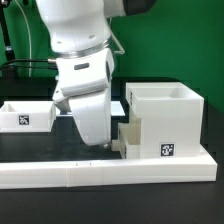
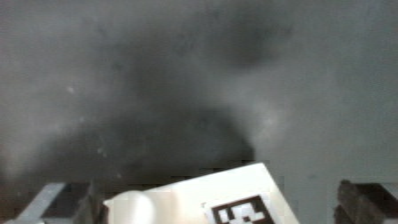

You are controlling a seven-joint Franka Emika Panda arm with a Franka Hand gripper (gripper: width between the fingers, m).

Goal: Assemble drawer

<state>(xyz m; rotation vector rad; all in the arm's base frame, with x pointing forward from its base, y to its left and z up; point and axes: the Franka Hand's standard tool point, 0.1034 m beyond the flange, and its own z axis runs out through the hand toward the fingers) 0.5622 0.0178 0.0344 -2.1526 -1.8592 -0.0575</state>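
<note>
White drawer part (image 2: 187, 205) cut off at wrist view's edge, tag (image 2: 240, 213) half shown, jaws blurred

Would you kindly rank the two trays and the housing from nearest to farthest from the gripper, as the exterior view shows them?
1. Right tray: just to the exterior view's right of the gripper, against the housing.
2. Housing: farther to the exterior view's right, beyond that tray.
3. Left tray: at the exterior view's far left, across a dark gap.
</note>
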